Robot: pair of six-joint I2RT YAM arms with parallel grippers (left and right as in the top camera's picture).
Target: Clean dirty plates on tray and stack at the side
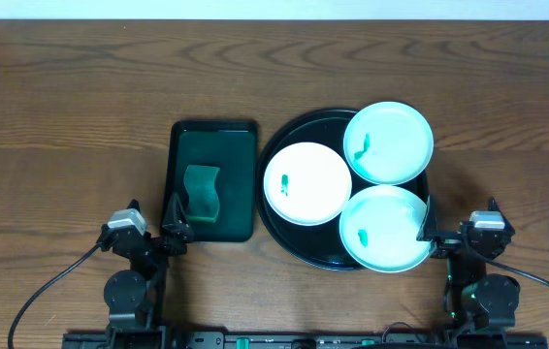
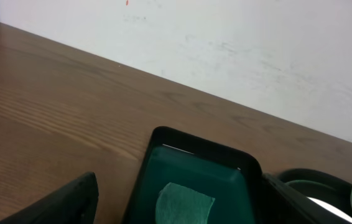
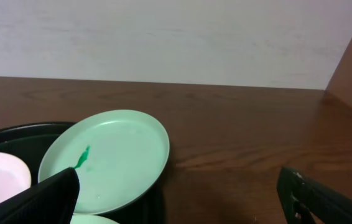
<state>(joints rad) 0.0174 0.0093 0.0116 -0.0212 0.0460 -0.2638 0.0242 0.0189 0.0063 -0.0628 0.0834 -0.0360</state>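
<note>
Three small round plates lie crowded together on the glossy black tray (image 1: 276, 155), which sits right of centre on the wooden table (image 1: 61, 116). The white plate (image 1: 307, 183) takes the tray's left part, the far mint plate (image 1: 388, 142) its upper right, and the near mint plate (image 1: 385, 229) its lower right, hanging over the rim towards the right arm. Each carries a small green smudge and their edges meet, though which lies on top cannot be told. Just left of the black tray stands a smaller dark green rectangular tray (image 1: 216, 145) holding a green pad (image 1: 202, 192). The left gripper (image 1: 176, 225) sits at that tray's near left corner. The right gripper (image 1: 428, 228) is at the near mint plate's right edge. The overhead view does not make the jaws clear, but each wrist camera shows its two dark fingers far out at either side of the frame, so both claws are spread wide and hold nothing. The right wrist view gives the far mint plate's shallow dish and smear from low down, against a pale wall (image 3: 176, 37) that overhead barely shows. The left wrist view shows the pad's woven texture.
</note>
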